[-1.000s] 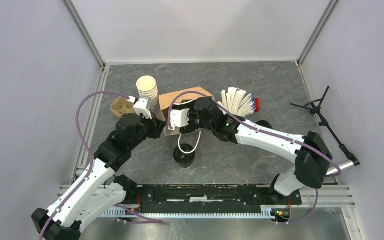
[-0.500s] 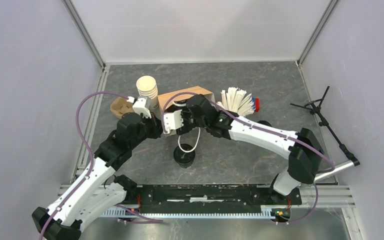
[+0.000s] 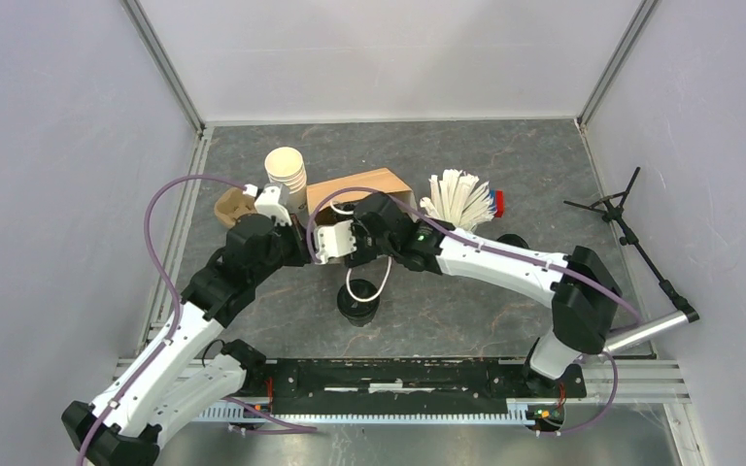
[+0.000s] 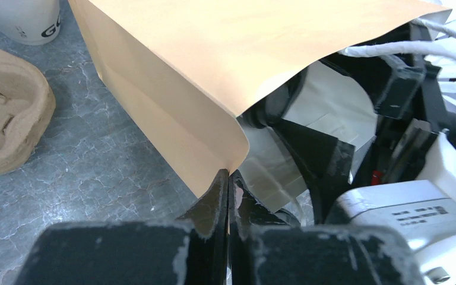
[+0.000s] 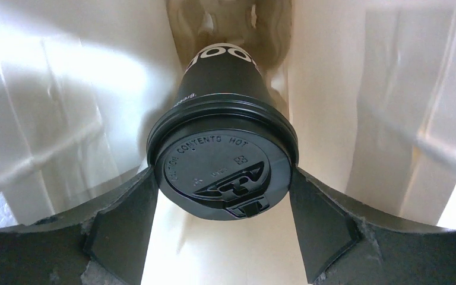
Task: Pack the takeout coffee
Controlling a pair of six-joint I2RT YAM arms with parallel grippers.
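Coffee is in two places. One lidded paper cup [image 5: 224, 80] sits between the fingers of the right tool [image 5: 221, 178], which are spread to the width of the black lid [image 5: 219, 163] and touch its rim on both sides. In the right wrist view, pale paper walls surround this cup on the left, right and far side, so it is inside the brown paper bag [image 3: 359, 184].

The second lidded cup [image 3: 357, 309] stands on the desk [image 3: 505, 165] nearer the arm bases, just beside the bag's white handle loop [image 3: 369, 283] and apart from both tools.

The left tool [image 4: 228, 181] has its fingers pressed together, with the lower corner of the bag's open lip caught at their tips – the mouth faces the arms, and the right arm's wrist fills it.

Left of the bag lie a cardboard cup carrier [image 3: 233, 206] and a stack of lidless cups [image 3: 286, 173]. A bunch of white sticks [image 3: 458, 199] stands just right of the bag.
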